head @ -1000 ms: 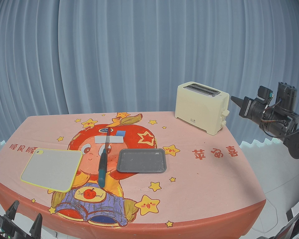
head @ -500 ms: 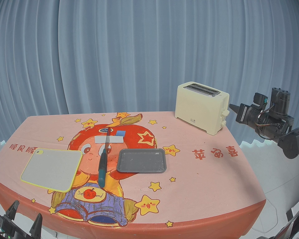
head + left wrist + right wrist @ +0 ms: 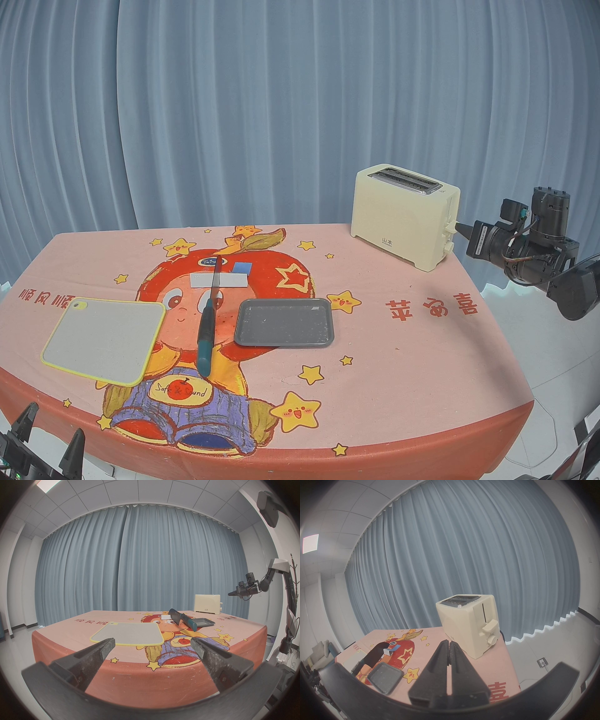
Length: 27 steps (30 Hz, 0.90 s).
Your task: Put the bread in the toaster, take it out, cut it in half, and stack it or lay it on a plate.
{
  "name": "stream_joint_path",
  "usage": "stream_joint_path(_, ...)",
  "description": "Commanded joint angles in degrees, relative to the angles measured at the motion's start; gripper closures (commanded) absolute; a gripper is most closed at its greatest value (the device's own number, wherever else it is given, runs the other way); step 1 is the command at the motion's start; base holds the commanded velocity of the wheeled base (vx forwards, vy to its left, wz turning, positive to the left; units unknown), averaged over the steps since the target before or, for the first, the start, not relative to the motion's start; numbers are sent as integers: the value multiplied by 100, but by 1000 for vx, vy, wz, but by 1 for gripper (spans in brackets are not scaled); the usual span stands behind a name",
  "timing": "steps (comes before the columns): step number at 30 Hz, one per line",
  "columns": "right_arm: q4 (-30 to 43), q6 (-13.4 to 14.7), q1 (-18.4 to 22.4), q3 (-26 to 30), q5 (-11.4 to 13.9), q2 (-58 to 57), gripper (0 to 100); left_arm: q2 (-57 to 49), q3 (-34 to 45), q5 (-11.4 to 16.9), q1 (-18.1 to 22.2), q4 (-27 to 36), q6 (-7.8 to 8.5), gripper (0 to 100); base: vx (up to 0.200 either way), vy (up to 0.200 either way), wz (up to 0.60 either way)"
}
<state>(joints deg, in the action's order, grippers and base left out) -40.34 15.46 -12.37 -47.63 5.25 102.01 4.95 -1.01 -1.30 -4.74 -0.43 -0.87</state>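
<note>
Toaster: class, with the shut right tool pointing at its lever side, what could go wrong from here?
1. The right tool, shut, could shove the toaster sideways instead of pressing its lever down.
2. The knife leans on a small block; a clumsy grasp might tip it off.

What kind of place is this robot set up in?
Probably a lab or office room staged as a mock kitchen: a wall-wide curtain and panelled office ceiling, with a toaster and cutting board on a cloth-covered table.
</note>
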Motion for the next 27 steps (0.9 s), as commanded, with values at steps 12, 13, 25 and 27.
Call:
stream_joint_path(12, -18, 19, 33, -27, 11, 451, 100, 6, 101, -1, 0, -1, -1, 0, 0, 0, 0)
stream_joint_path(13, -9, 63, 42, -36, 46, 451, 100, 6, 101, -1, 0, -1, -1, 0, 0, 0, 0)
stream_joint_path(25, 0, 80, 227, -115, 169, 820, 100, 6, 101, -1, 0, -1, -1, 0, 0, 0, 0)
stream_joint_path(27, 0, 80, 244, -133, 169, 873, 100, 6, 101, -1, 0, -1, -1, 0, 0, 0, 0)
